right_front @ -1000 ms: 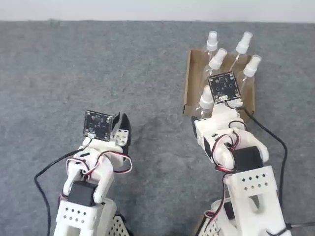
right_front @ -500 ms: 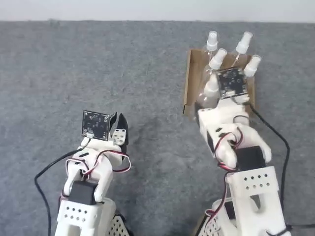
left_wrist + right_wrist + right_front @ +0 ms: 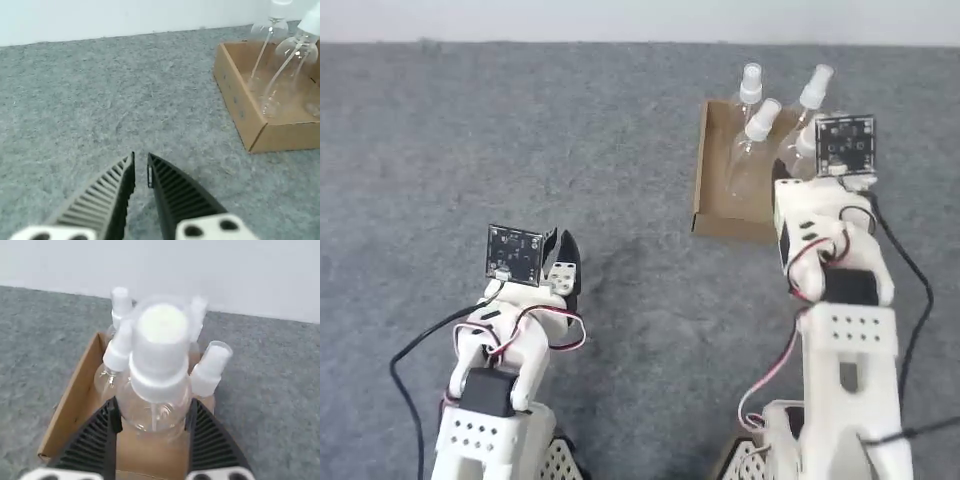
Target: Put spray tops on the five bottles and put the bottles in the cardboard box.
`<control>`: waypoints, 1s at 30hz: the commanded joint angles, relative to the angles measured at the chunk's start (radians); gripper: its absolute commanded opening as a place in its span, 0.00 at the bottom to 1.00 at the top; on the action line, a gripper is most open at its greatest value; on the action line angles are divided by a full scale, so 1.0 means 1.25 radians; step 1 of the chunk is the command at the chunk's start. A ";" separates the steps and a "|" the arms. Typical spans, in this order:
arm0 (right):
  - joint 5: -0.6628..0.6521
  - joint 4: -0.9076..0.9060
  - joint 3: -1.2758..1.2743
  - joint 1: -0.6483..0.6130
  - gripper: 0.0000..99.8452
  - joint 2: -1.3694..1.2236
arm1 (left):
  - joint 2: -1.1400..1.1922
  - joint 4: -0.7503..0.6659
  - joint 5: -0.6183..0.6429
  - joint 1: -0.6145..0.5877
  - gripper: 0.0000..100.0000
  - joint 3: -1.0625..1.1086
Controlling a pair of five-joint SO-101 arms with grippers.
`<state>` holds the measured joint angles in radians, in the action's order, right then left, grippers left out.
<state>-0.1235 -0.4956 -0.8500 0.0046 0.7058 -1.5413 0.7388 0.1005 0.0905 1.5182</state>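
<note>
Bottle (image 3: 159, 390) number five, spray top on, stands upright in the right pincer (image 3: 152, 412) over the near part of the cardboard box (image 3: 701, 170). We note the grip sits on the clear body under the white top. This probably keeps it vertical so it can drop into the gap left among its neighbours. Jaws are spread to the bottle's width and clamped on both flanks. We cannot tell whether its base touches the box floor. Four other bottles (image 3: 118, 352), all capped, stand crowded at the far side of the box, likely packed back to leave room in front. Left pincer (image 3: 141, 162) hangs low over the grey counter (image 3: 520, 130), well apart from the box. Its jaws are all but together, with only a slit between them, and it carries nothing.
</note>
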 commanded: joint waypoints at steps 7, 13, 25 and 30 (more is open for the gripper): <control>-0.009 0.099 0.007 0.006 0.01 -0.117 | -0.015 -0.023 -0.004 0.000 0.04 -0.006; -0.007 0.102 0.006 -0.014 0.01 -0.171 | -0.015 -0.023 -0.004 0.002 0.04 -0.006; -0.007 0.134 0.006 -0.024 0.01 -0.279 | -0.015 -0.023 -0.004 0.000 0.04 -0.006; -0.011 0.139 0.006 -0.029 0.01 -0.296 | -0.015 -0.023 -0.004 -0.001 0.04 -0.006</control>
<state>-0.1235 -0.3391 -0.8500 -0.0215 0.3345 -1.5413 0.7388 0.1005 0.0905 1.5182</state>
